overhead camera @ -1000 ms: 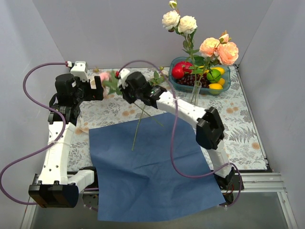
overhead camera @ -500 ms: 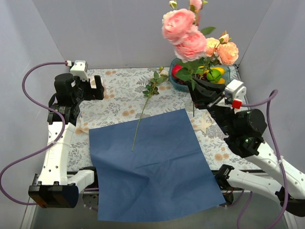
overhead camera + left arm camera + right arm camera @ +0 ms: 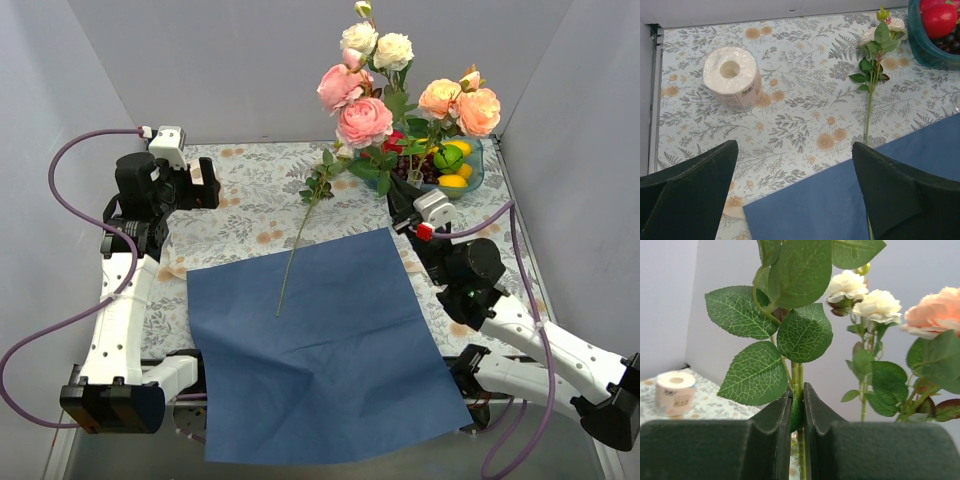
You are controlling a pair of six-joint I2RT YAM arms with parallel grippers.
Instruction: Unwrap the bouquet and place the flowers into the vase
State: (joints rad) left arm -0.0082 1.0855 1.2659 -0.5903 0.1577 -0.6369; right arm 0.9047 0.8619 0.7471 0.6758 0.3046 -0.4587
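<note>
My right gripper (image 3: 398,198) is shut on the green stem (image 3: 796,412) of two pink roses (image 3: 364,121), holding them upright beside the cream roses (image 3: 392,49) and peach roses (image 3: 478,110). Those flowers stand just in front of the fruit tray. The vase is partly hidden behind my right gripper and the leaves. The blue wrapping paper (image 3: 320,340) lies flat and open on the table. A white rose with a long leafy stem lies across its far edge. At the left, my left gripper (image 3: 205,185) hangs open and empty above the paper's left corner (image 3: 790,210).
The teal fruit tray (image 3: 478,176) stands at the back right, its red apple (image 3: 939,20) showing in the left wrist view. A white paper roll (image 3: 732,77) stands on the flowered tablecloth at the far left. Grey walls close in the table on three sides.
My right arm swung from beside the left gripper across to the right with the pink roses, lifted them high, then lowered them next to the standing flowers. The left arm has not moved.
</note>
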